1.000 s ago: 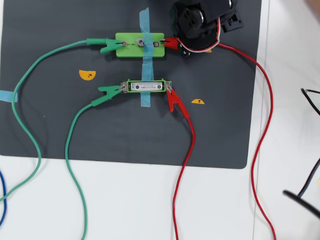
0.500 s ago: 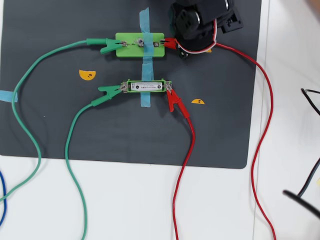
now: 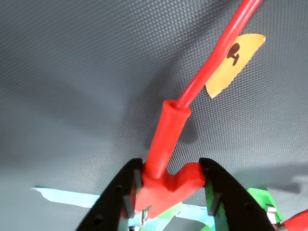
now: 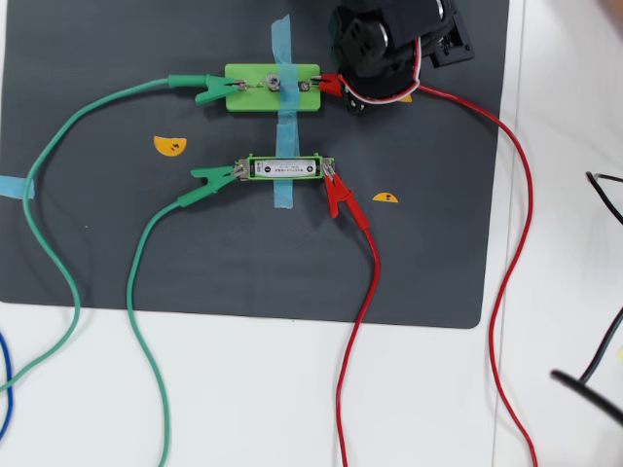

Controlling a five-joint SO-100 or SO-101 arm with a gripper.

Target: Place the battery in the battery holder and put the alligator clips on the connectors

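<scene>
The battery (image 4: 284, 168) lies in the green battery holder (image 4: 284, 157) in the overhead view. A green alligator clip (image 4: 210, 176) bites the holder's left connector and a red alligator clip (image 4: 337, 192) its right one. On the wider green block (image 4: 255, 89) above, another green clip (image 4: 208, 89) sits on the left connector. At the block's right end a red clip (image 4: 331, 84) (image 3: 168, 180) sits between my gripper's (image 4: 345, 89) (image 3: 171, 168) black fingers (image 3: 219, 192), which press on its sides. The arm hides the fingers from overhead.
A dark mat (image 4: 117, 253) carries everything; blue tape (image 4: 284, 117) holds both green pieces down. Yellow half-round stickers (image 4: 169, 146) (image 3: 236, 60) lie on the mat. Green (image 4: 136, 321) and red wires (image 4: 506, 292) trail off toward the white table's front edge. A black cable (image 4: 604, 360) lies at the right.
The arm's wrist has shifted slightly up and turned a little over the red clip at the block. Clips, wires, battery and holder stay where they were.
</scene>
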